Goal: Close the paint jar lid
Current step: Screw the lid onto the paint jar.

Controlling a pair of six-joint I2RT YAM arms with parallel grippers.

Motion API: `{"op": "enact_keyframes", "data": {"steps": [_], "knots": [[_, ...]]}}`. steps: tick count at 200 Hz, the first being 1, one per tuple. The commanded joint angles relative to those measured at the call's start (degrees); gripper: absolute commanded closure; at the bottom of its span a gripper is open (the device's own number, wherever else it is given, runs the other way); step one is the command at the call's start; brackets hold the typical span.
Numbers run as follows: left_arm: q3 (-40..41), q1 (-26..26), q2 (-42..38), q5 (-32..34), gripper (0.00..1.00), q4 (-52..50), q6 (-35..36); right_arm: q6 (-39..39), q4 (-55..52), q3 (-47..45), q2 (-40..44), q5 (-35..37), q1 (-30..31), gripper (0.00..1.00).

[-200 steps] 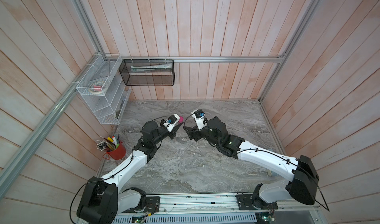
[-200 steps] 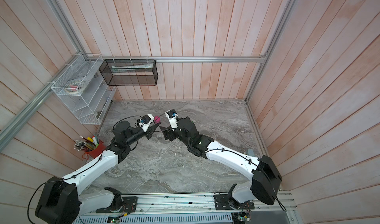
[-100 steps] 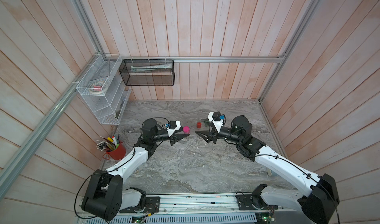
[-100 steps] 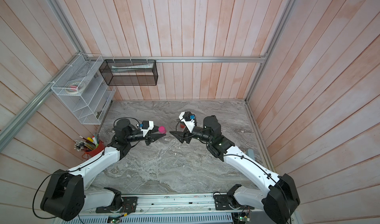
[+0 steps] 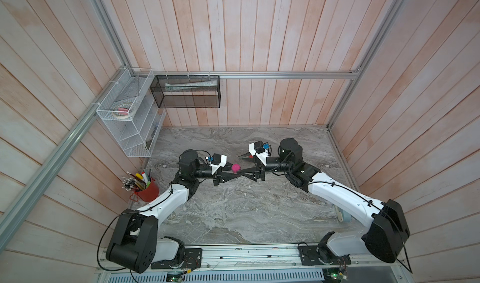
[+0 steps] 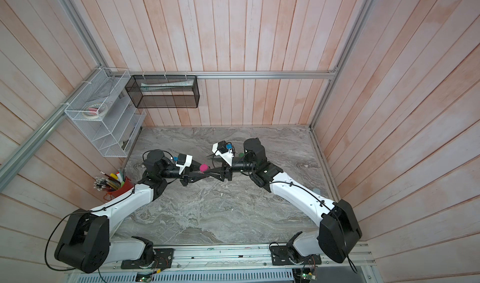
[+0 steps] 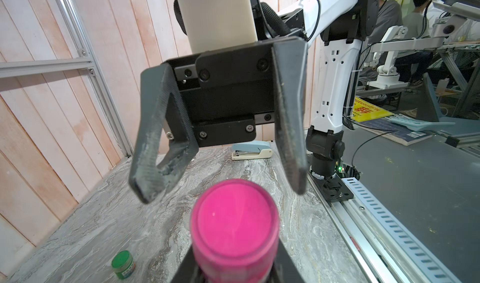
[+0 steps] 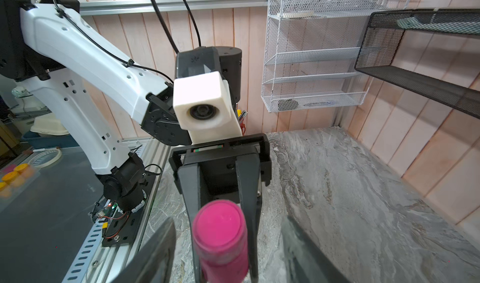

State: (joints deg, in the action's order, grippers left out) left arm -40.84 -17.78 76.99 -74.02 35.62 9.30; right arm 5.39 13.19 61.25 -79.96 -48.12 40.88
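The left gripper (image 5: 235, 171) clamps the pink paint jar (image 7: 235, 227) between its fingertips, lid end pointing straight out ahead, while the right gripper (image 7: 221, 192) faces it with jaws spread, fingers flanking that end without touching.

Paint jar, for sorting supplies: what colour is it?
The jar is pink; the left wrist view shows it best.

Front tabletop (image 5: 233, 216) lies open; stapler (image 7: 250, 150) and pencil cup (image 5: 146, 190) flank it, green jar (image 7: 123, 264) farther back.

Left gripper (image 8: 225, 266) clamps the pink paint jar (image 8: 219, 227); right gripper (image 8: 228, 219) flanks it, jaws apart.
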Motion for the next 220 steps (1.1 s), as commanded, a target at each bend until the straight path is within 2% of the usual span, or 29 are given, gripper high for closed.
{"op": "enact_keyframes", "data": {"steps": [1, 30, 64, 94, 121, 166, 199, 220], "knots": [[-1.44, 0.20, 0.18, -1.04, 0.69, 1.15, -0.73, 0.97, -1.59, 2.38, -1.26, -1.80, 0.86, 0.39], [-1.51, 0.20, 0.08, -0.69, 0.69, 0.99, -0.46, 1.78, -3.92, 4.02, -2.76, -1.48, 1.63, 0.47], [-1.61, 0.20, -0.13, -0.26, 0.69, 0.14, 0.15, 1.91, -4.47, 4.49, -3.24, -0.33, 2.08, 0.63], [-1.74, 0.20, -0.35, 0.23, 0.69, -0.33, 0.58, 3.09, -7.07, 5.52, -4.04, 1.22, 2.55, 0.66], [-1.93, 0.21, -0.61, 1.66, 0.69, -1.58, 1.48, 2.95, -7.90, 5.87, -4.48, 5.14, 3.21, 0.74], [-2.36, 0.13, -3.17, 10.99, 0.70, -7.69, 7.31, 1.11, -8.85, 6.45, -5.57, 19.54, 5.15, 0.80], [-1.47, -0.19, -5.85, 20.05, 0.71, -7.77, 9.47, -0.64, -11.27, 8.68, -8.33, 35.28, 8.24, 0.83], [-0.37, -0.32, -7.99, 24.05, 0.71, -6.36, 10.29, -2.63, -11.33, 8.87, -9.89, 42.42, 9.43, 0.84]]}}
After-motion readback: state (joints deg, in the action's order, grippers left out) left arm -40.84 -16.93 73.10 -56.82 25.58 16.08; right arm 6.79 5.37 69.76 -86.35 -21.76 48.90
